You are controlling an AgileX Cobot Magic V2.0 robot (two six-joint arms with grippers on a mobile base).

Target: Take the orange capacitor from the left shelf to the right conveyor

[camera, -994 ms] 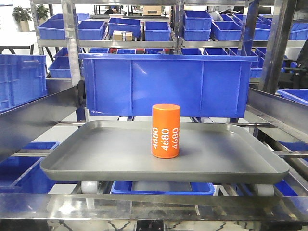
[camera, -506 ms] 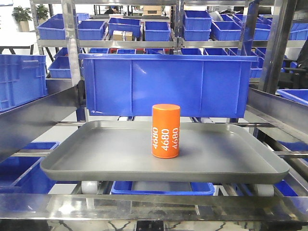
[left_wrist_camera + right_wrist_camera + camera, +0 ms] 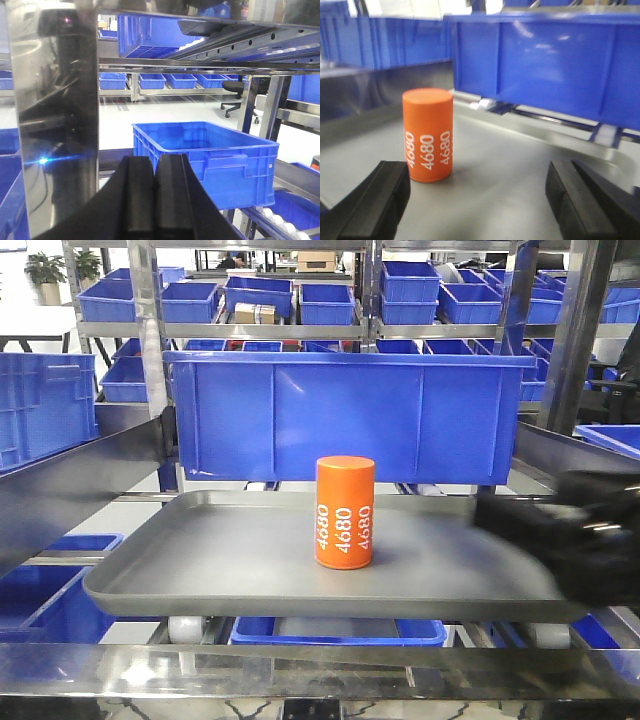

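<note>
Steel shelf (image 3: 150, 370): large blue bin (image 3: 340, 415) at the far side, with a shallow grey tray (image 3: 220, 560) just in front of it on the rails. Right arm (image 3: 575, 540), blurred, sits over the tray's right edge. Orange capacitor (image 3: 345, 512) stands upright near the tray's centre, untouched. Right jaws are wide apart; the capacitor stands beyond their tips, clear of both. Left jaws are pressed together, holding nothing, and face a blue crate (image 3: 205, 150).

upright orange capacitor (image 3: 427, 135) beyond wide-spread end effector (image 3: 475, 200)
</note>
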